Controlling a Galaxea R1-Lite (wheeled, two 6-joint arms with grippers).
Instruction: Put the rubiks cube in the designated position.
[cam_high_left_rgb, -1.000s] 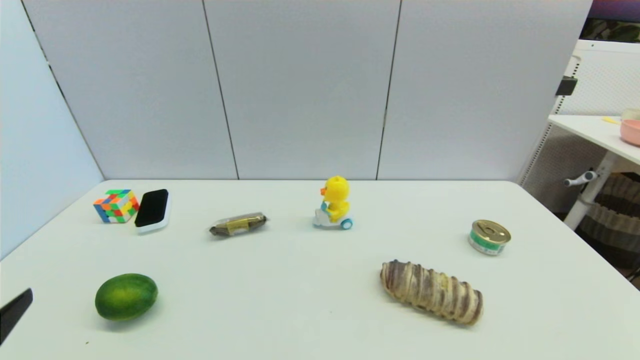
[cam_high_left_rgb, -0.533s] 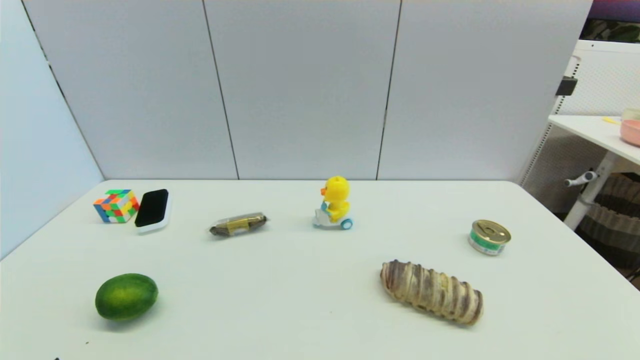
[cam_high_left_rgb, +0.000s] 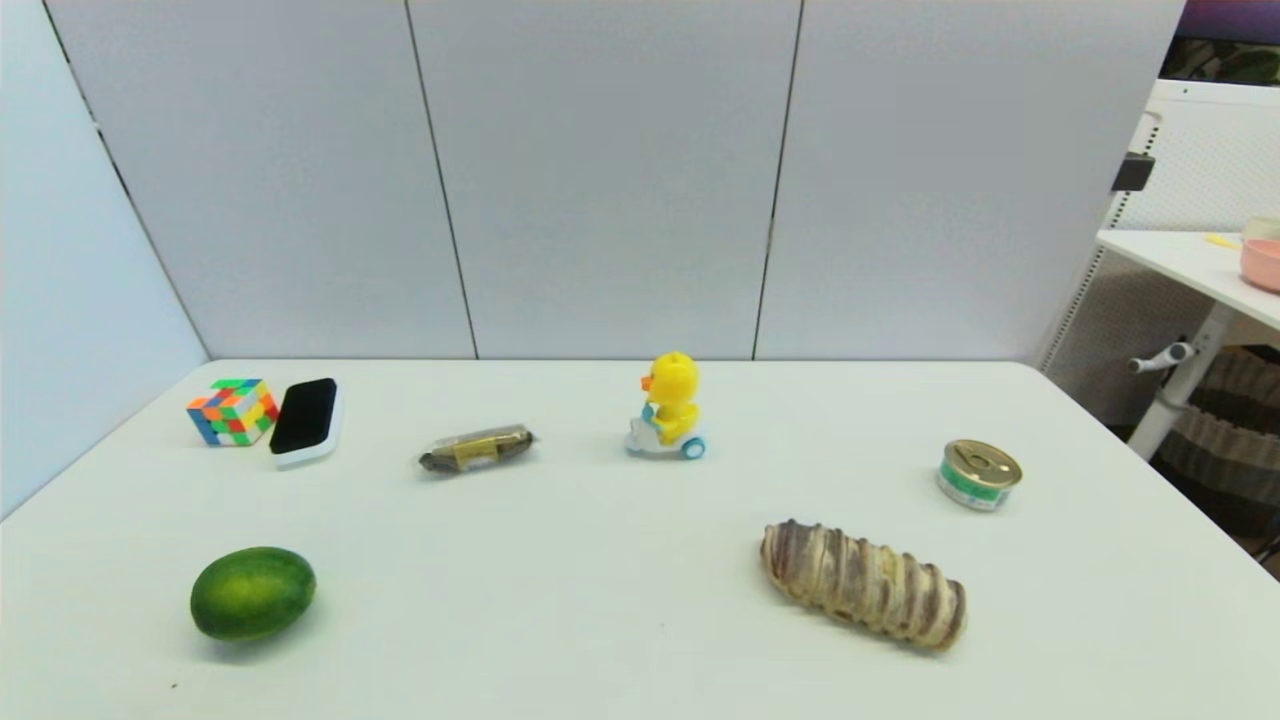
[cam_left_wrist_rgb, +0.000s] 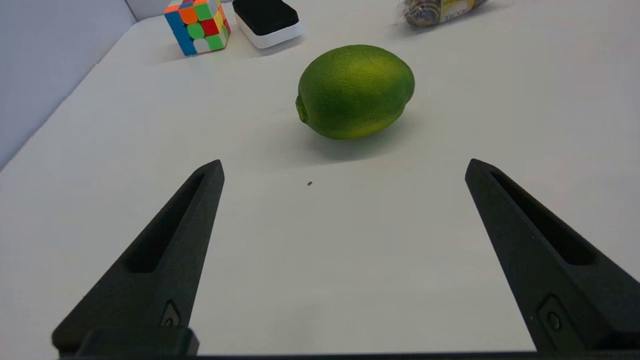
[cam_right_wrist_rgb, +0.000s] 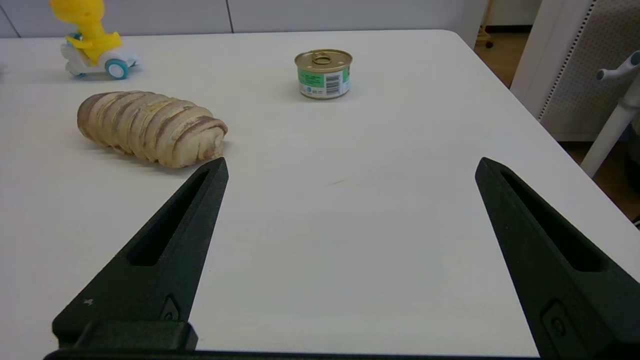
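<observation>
The rubiks cube (cam_high_left_rgb: 232, 411) stands at the table's far left corner, touching or nearly touching a black-topped white block (cam_high_left_rgb: 305, 420); the left wrist view shows the rubiks cube (cam_left_wrist_rgb: 197, 26) far beyond a green fruit (cam_left_wrist_rgb: 356, 91). My left gripper (cam_left_wrist_rgb: 344, 167) is open and empty, low over the near left of the table, short of the fruit. My right gripper (cam_right_wrist_rgb: 351, 167) is open and empty over the near right of the table. Neither gripper shows in the head view. The designated position has no mark that I can make out.
On the white table (cam_high_left_rgb: 600, 560) lie the green fruit (cam_high_left_rgb: 252, 592), a wrapped snack (cam_high_left_rgb: 476, 447), a yellow duck toy (cam_high_left_rgb: 668, 406), a striped bread loaf (cam_high_left_rgb: 862, 584) and a small tin can (cam_high_left_rgb: 978, 474). Grey panels wall the back and left. A second table stands at right.
The left gripper's black fingertip, seen at the head view's lower left edge a second ago, has drawn back out of that view. The objects have not moved.
</observation>
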